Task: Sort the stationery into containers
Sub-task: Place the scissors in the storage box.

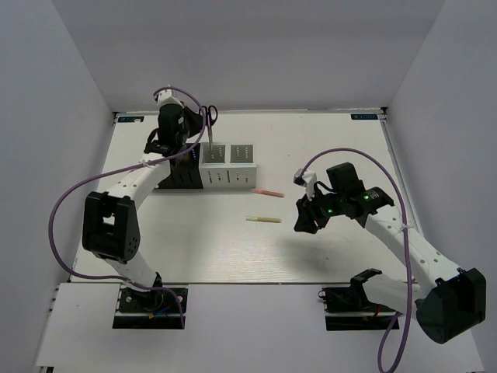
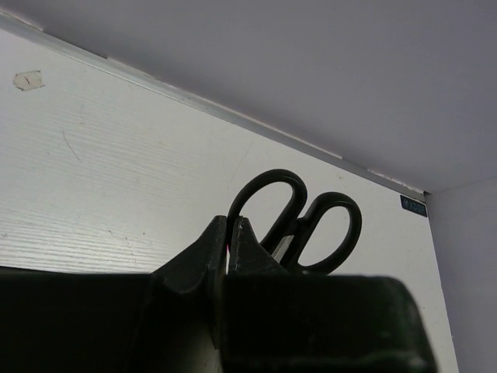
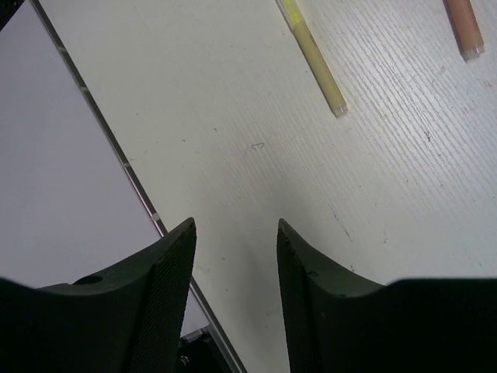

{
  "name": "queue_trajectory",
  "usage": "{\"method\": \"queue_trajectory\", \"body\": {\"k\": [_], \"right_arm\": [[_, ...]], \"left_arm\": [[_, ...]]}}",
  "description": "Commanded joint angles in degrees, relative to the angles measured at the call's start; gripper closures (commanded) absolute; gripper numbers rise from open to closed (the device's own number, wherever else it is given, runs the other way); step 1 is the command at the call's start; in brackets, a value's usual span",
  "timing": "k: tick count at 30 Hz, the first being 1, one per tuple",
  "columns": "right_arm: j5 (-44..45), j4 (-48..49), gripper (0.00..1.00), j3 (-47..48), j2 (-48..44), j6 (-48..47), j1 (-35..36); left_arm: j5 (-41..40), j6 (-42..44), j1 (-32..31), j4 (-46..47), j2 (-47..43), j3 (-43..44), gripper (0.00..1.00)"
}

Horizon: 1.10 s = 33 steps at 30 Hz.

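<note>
The containers are a joined row, two black (image 1: 183,176) and two white (image 1: 230,166), at the back left of the table. Black-handled scissors (image 1: 210,124) (image 2: 299,221) hang handles-up at the left white holder. My left gripper (image 1: 186,136) (image 2: 227,227) holds the scissors by a handle, above the row. It is shut, and a thin pink sliver shows between its tips. A thin yellow pencil (image 1: 264,220) (image 3: 314,56) and a pink pen (image 1: 269,191) (image 3: 464,27) lie flat on the table. My right gripper (image 1: 304,220) (image 3: 237,225) is open and empty, right of the pencil.
White walls close in the table on three sides. A metal strip (image 2: 233,113) runs along the back edge. The table's near edge (image 3: 124,163) passes just left of my right fingers. The arm bases (image 1: 147,299) sit at the near edge.
</note>
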Motion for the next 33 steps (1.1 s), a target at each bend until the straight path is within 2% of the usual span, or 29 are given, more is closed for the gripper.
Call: {"method": "queue_trajectory", "body": {"k": [1,4,13,18,19,23,31,33], "right_arm": [[-1.03,-0.06,0.5,0.01,0.05,-0.6,0.02],[-1.03,-0.15,0.44,-0.08,0.05,-0.69,-0.07],[-1.03,-0.15,0.38,-0.08,-0.04,-0.95,0.02],[-0.95,-0.24,0.35,-0.17,0.05,-0.95,-0.07],[-1.03,-0.24,0.35,-0.17,0.14,-0.95,-0.07],[-1.12,-0.15,0.35,-0.26,0.23,-0.95,0.02],[-0.33,0.11,0.34,-0.61,0.4,-1.04,-0.15],[-0.07,0.29,0.43,-0.7,0.49,-1.22,-0.16]], "left_arm": [[0.81,-0.09,-0.09,4.49,-2.39,-3.5,0.99],[0.9,-0.18,-0.17,5.82,-2.04,-6.58,0.99],[3.27,0.26,-0.7,8.98,-1.59,-9.93,0.98],[5.64,0.35,-0.79,9.42,-2.73,-11.77,0.72],[6.43,0.35,-0.79,9.34,-2.91,-11.78,0.58],[6.52,0.7,-0.97,9.33,-4.14,-13.18,0.46],[9.07,1.4,-1.14,6.97,-8.79,-13.44,0.44],[10.3,1.93,-1.14,6.53,-11.08,-13.53,0.6]]}}
